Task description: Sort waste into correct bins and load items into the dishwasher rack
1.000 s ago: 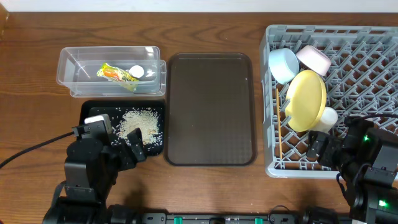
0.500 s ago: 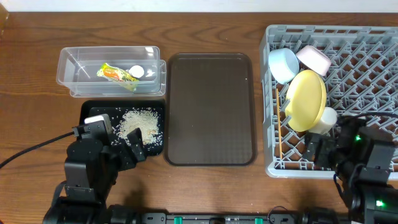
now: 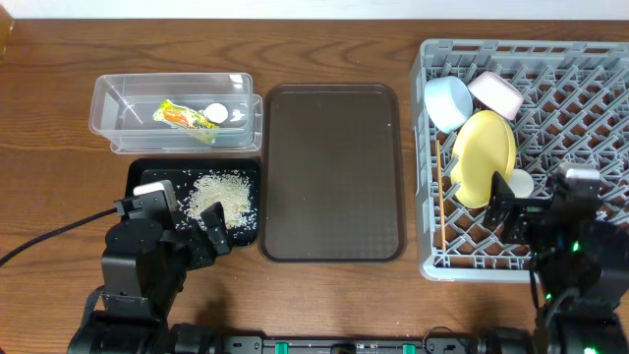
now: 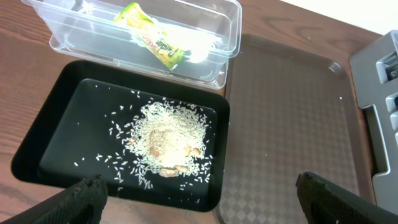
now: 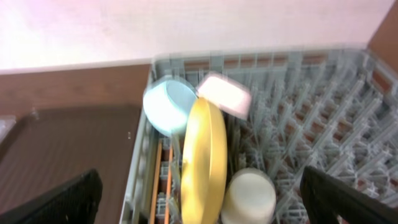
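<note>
Right gripper [image 5: 200, 202] and left gripper [image 4: 199, 202] are held wide open, empty; the small white cup [image 5: 249, 196] beside the yellow plate [image 5: 202, 158] could be toppled if brushed.

The wrapper [image 4: 152, 38] bears print, seemingly too blurred to read.

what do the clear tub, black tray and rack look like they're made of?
Clear tub: likely thin plastic, glossy; the table shows through its walls. Black tray: probably plastic, semi-gloss with soft highlights. Rack: moulded grey plastic, matte lattice of pegs.
</note>
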`<state>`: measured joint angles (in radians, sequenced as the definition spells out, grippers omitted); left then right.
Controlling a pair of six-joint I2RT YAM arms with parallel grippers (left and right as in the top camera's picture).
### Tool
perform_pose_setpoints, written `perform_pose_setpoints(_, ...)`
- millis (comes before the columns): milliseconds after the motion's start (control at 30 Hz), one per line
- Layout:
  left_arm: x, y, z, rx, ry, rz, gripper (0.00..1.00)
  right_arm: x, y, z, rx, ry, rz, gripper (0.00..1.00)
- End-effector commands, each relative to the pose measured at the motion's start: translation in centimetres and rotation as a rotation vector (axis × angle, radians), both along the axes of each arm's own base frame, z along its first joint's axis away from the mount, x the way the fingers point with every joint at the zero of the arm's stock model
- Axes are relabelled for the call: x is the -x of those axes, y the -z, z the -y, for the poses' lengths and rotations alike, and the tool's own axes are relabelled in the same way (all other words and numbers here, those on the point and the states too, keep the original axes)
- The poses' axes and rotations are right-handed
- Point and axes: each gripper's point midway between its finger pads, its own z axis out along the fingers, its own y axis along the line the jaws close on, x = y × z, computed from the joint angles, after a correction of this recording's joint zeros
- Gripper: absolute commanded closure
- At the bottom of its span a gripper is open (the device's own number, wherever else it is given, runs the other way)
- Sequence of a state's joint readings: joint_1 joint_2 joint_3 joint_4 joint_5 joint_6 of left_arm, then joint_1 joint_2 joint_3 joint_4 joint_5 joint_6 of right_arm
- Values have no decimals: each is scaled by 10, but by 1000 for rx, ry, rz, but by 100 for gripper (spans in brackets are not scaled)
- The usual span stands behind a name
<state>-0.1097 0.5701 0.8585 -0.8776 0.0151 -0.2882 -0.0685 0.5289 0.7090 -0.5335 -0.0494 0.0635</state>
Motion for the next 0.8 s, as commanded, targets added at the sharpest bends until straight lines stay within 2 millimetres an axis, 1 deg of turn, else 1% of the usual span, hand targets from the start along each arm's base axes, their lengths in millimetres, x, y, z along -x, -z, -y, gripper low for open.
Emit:
perform_pose_setpoints(0,0,1,-3,-6,-14,1,0,4,19,-6,18,-32,57,1)
perform_pose_setpoints(133,0,1,-3,-6,-14,1,0,7,23,-12,19,-67,199,2)
perform_pose_setpoints(267,0,1,-3,-6,-14,1,0,13,34,-21,31,-104,305,1)
perform_pose_setpoints(433,0,1,-3,-6,-14,1,0,16,48,-26,32,-122,385,1)
perform_pose_setpoints(633,0,1,-3,-6,-14,1,0,10,60,-32,77,-160,453,1)
perform_pose_setpoints(667,0,1,-3,-6,-14,1,0,9,65,-33,95,-171,453,1)
perform_pose_setpoints(767,0,1,-3,-6,-14,1,0,8,94,-33,100,-177,343,1)
